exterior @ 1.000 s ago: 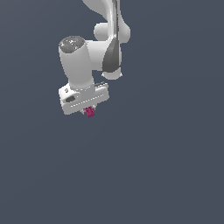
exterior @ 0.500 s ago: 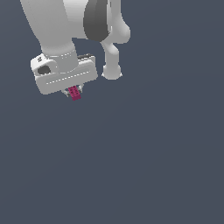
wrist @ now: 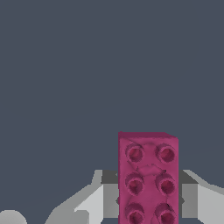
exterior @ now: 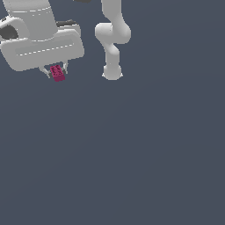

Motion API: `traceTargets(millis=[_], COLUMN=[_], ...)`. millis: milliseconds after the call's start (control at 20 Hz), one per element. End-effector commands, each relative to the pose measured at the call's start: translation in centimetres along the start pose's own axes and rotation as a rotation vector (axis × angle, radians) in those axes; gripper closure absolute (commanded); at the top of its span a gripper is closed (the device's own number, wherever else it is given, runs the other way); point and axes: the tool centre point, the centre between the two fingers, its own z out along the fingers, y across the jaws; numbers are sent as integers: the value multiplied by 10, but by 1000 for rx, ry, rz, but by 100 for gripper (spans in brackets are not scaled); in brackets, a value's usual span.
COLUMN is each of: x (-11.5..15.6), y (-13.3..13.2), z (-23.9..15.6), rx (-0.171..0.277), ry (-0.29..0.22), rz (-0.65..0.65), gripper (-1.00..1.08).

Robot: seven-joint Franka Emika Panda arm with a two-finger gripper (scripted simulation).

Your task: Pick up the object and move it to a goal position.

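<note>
The object is a small magenta-pink brick with studs, held in the air at the exterior view's upper left. My white gripper is shut on it, with a finger on either side. The large white hand sits directly above the brick. In the wrist view the object shows close up, several studs on its face, clamped between the grey fingers on both sides. No goal marker shows in either view.
The white arm's base and lower links stand at the top middle of the exterior view. A plain dark grey floor fills everything else.
The gripper has carried the brick up and toward the exterior view's left over the past second, and it now looks much larger, closer to the camera. The grip has stayed shut.
</note>
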Motion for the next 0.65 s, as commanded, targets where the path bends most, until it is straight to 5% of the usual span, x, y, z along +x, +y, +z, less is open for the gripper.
traceTargets(millis=[0,600], x=[-2,-5], y=[5,16], z=[-15,-40], rx=[1,0], ry=[-1,-1], rz=[-1,0], gripper=[108,108])
